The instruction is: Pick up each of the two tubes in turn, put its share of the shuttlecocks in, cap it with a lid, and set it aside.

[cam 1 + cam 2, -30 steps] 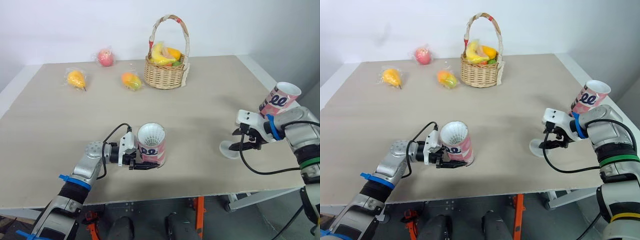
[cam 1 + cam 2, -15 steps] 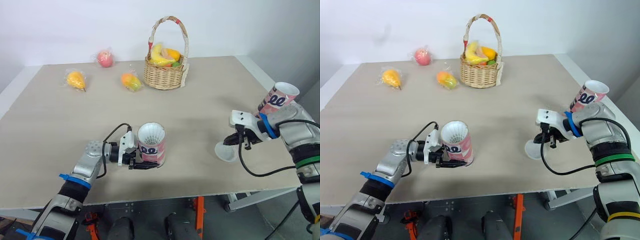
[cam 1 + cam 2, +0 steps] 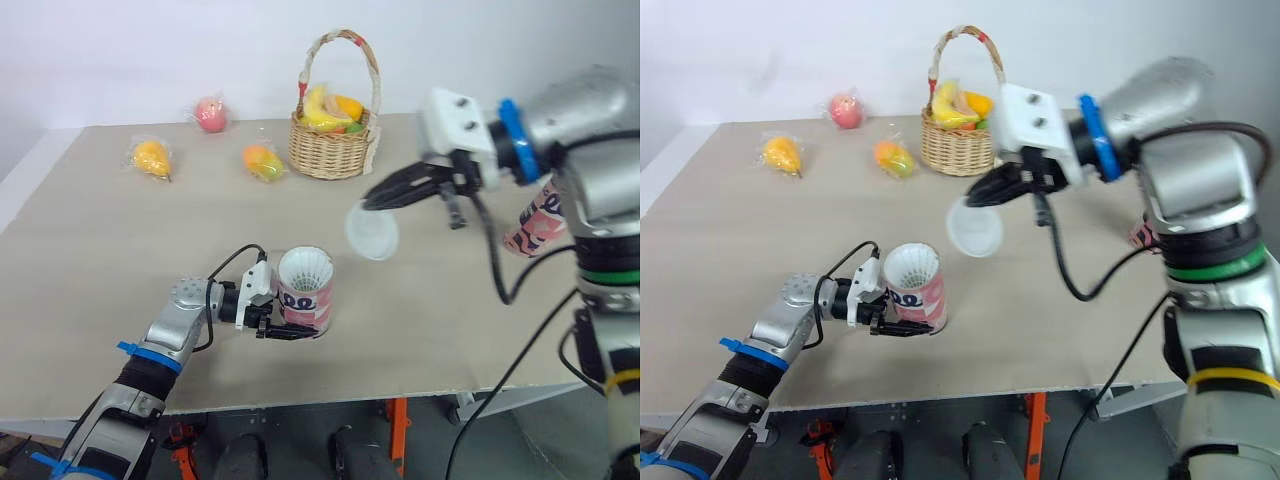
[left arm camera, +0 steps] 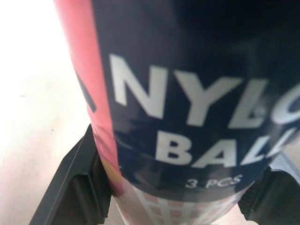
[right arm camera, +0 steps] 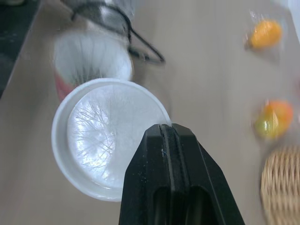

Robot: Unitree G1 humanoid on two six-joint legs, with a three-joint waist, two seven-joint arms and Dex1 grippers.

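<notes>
A pink tube (image 3: 303,290) stands upright near the table's front edge, with white shuttlecock feathers showing in its open mouth. My left gripper (image 3: 278,322) is shut on its lower part; its fingers (image 4: 75,183) flank the tube's dark label (image 4: 187,103). My right gripper (image 3: 372,203) hangs in the air above and to the right of that tube. It is shut on the rim of a clear white lid (image 3: 372,232), seen up close as the lid (image 5: 101,140). The second pink tube (image 3: 535,225) stands at the right, partly hidden behind my right arm.
A wicker basket (image 3: 330,145) of fruit stands at the back centre. Bagged fruit lies to its left: a red apple (image 3: 210,115), a yellow fruit (image 3: 152,158) and an orange one (image 3: 262,161). The table's front edge runs just below the held tube.
My right gripper shut on the lid at the table's right side, lifted it and swung it left and up, close to the held tube. The left gripper and its tube stayed put.
</notes>
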